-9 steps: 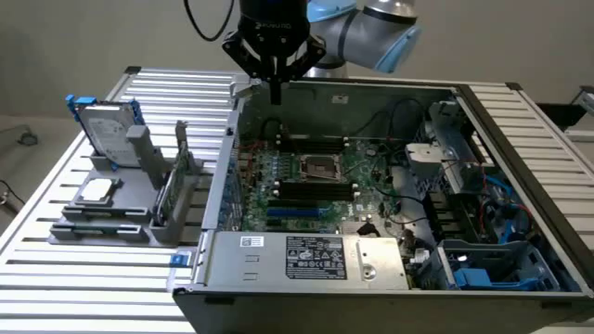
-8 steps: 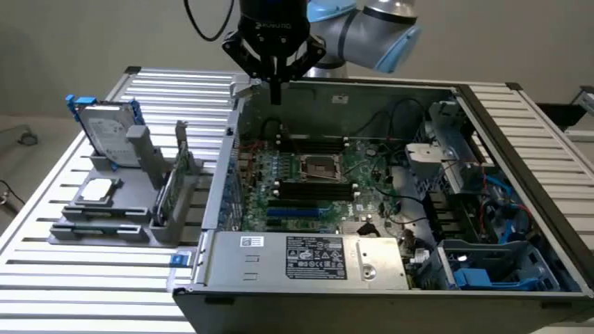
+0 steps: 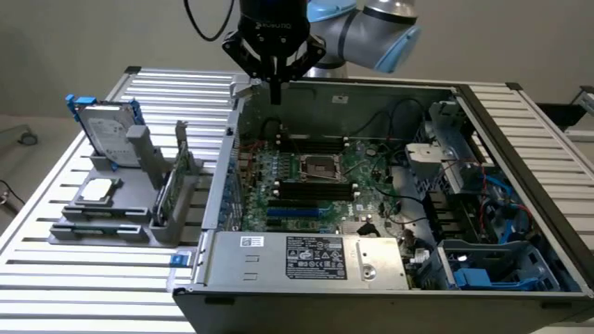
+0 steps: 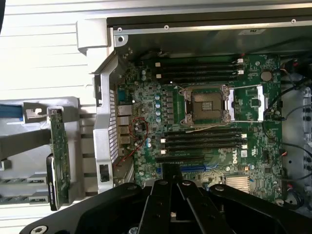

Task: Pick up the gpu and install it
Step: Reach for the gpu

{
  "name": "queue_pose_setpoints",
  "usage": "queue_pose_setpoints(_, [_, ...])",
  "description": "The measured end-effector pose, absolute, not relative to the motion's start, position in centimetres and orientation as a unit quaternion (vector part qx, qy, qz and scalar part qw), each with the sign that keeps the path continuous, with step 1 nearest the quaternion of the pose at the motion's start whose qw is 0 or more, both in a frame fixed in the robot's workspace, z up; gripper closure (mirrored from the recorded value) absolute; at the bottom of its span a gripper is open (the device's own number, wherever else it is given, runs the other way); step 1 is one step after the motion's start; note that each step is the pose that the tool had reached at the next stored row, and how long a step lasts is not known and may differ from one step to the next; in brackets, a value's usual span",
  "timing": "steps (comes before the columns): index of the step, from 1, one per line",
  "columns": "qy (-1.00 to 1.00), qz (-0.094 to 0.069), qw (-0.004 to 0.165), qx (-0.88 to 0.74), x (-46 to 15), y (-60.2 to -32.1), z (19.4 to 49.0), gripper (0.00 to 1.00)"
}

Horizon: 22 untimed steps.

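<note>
**Gpu (image 3: 178, 174) on edge in its rack, gripper closed and empty above the case**

The gpu is a thin flat green circuit card with a black cooler shroud on one face; it stands upright on its long edge in a slot of the grey plastic parts rack (image 3: 111, 226) on the slatted metal table (image 3: 55, 278); in the wrist view it appears edge-on as a narrow green strip (image 4: 59, 151). The black two-fingered gripper (image 3: 275, 96) hangs over the far rim of the open grey-metal computer case (image 3: 519, 160), fingers pressed together and pointing down, with nothing between them; the wrist view shows its closed tip (image 4: 170, 171) above the green motherboard (image 4: 209, 122), not above the card.

The relation that matters: the card lies outside the case, just beyond its side wall, toward the exterior view's left of the gripper and nearer that camera; the two are well apart; nothing has been lifted. Its long axis runs roughly parallel to that side wall, from the far end of the rack toward the near end; a grasp would, by my judgement, have to come down on the top edge across the card's thin face. A silver hard drive with blue side rails (image 3: 107, 136) and a small square silver processor chip (image 3: 99, 190) share the rack farther to the exterior view's left.
</note>
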<state>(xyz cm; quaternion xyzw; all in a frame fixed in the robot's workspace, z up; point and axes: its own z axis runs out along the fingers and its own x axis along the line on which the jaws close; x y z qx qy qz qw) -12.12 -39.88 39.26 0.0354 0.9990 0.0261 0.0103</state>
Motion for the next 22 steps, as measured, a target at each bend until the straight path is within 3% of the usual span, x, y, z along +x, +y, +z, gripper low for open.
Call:
queue_pose_setpoints(6, [0.999,0.026,0.01,0.035,-12.2,-39.9,39.3,0.89])
queue_pose_setpoints(22, [0.999,0.026,0.01,0.035,-19.4,-39.6,38.9,0.89])
